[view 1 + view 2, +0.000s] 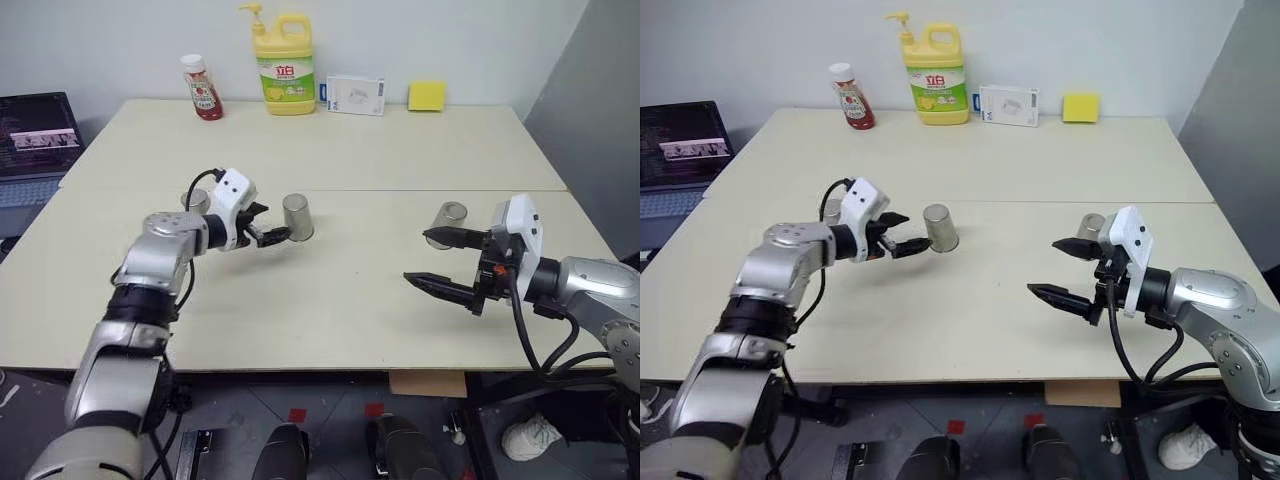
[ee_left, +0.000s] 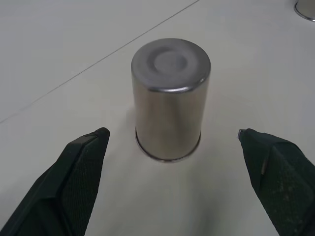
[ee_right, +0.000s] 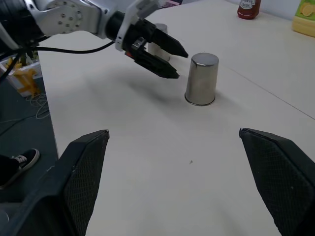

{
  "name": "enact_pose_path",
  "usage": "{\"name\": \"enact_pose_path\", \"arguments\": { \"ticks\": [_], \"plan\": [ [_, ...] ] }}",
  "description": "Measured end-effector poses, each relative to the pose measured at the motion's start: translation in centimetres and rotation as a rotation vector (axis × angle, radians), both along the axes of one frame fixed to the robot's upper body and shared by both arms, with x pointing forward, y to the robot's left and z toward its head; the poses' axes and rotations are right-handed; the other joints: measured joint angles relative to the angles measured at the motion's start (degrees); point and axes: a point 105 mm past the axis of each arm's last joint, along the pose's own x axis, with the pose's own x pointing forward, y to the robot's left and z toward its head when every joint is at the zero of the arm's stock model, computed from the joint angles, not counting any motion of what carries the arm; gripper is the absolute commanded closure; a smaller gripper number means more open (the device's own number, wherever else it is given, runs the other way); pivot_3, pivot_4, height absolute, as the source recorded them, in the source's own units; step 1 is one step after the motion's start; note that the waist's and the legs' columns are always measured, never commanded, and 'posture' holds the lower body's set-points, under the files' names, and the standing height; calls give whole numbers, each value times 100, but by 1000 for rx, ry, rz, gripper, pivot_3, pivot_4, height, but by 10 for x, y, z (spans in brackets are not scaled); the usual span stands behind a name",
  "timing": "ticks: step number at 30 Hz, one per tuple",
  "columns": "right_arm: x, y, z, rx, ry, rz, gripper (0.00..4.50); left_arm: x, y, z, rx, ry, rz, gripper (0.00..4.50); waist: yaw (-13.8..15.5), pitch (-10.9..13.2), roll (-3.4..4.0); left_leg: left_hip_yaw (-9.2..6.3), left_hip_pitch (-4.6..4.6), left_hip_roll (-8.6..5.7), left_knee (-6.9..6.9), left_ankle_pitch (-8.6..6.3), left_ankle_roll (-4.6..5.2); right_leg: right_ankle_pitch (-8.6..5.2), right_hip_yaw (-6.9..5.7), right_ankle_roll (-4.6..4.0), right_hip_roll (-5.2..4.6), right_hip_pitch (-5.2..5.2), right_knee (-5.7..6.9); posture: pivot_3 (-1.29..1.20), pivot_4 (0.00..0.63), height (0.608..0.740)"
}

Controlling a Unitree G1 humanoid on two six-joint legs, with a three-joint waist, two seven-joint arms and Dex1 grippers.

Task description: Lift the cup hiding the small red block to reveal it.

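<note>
Closing on the middle cup (image 1: 297, 217) squarely matters: the left gripper (image 1: 268, 226), spread wide and empty, probably stops just short; the right gripper (image 1: 447, 262) gapes empty.

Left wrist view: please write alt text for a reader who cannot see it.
An upturned silvery metal cup stands on a pale table, centred ahead of the left gripper, whose black jaws are open wide and not touching it. Another cup's rim peeks in at one corner.

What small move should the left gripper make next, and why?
Probably ease forward. The left gripper is open and aimed at the upside-down middle cup, but the left wrist view shows its fingertips short of the cup's sides. Once they flank it, it can close.
</note>
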Motion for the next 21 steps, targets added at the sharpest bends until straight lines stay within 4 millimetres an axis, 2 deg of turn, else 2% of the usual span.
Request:
{"name": "enact_pose_path", "arguments": {
  "ticks": [4, 11, 14, 20, 21],
  "plan": [
    [-1, 1, 0, -4, 3, 1, 0, 13, -9, -2, -6, -6, 10, 40, -8, 0, -1, 0, -3, -3, 2, 0, 0, 1, 2, 2, -1, 0, 0, 0, 150, 740],
    [-2, 2, 1, -8, -3, -6, 0, 23, -29, -10, -26, 16, -8, 40, -5, 0, -1, -2, -5, -4, 1, 0, 0, 1, -1, 2, -1, 0, 0, 0, 150, 740],
    [-2, 2, 1, -8, -3, -6, 0, 26, -29, -9, -21, 15, 11, 461, -10, 0, -1, -2, -3, -4, 1, 0, 0, 1, 0, 2, -1, 0, 1, 0, 150, 740],
    [-2, 2, 0, -8, -2, -3, 0, 27, -32, -15, -54, 30, 12, 1698, -5, 0, -1, -4, -5, -5, 1, 0, 0, 1, -1, 2, -1, 0, 0, 0, 150, 740],
    [-2, 2, 0, -8, -2, -3, 0, 27, -33, -14, -56, 26, 6, 1778, -4, 0, -1, -4, -5, -5, 1, 0, 0, 1, -2, 2, -1, 0, 0, 0, 150, 740]
  ]
}}
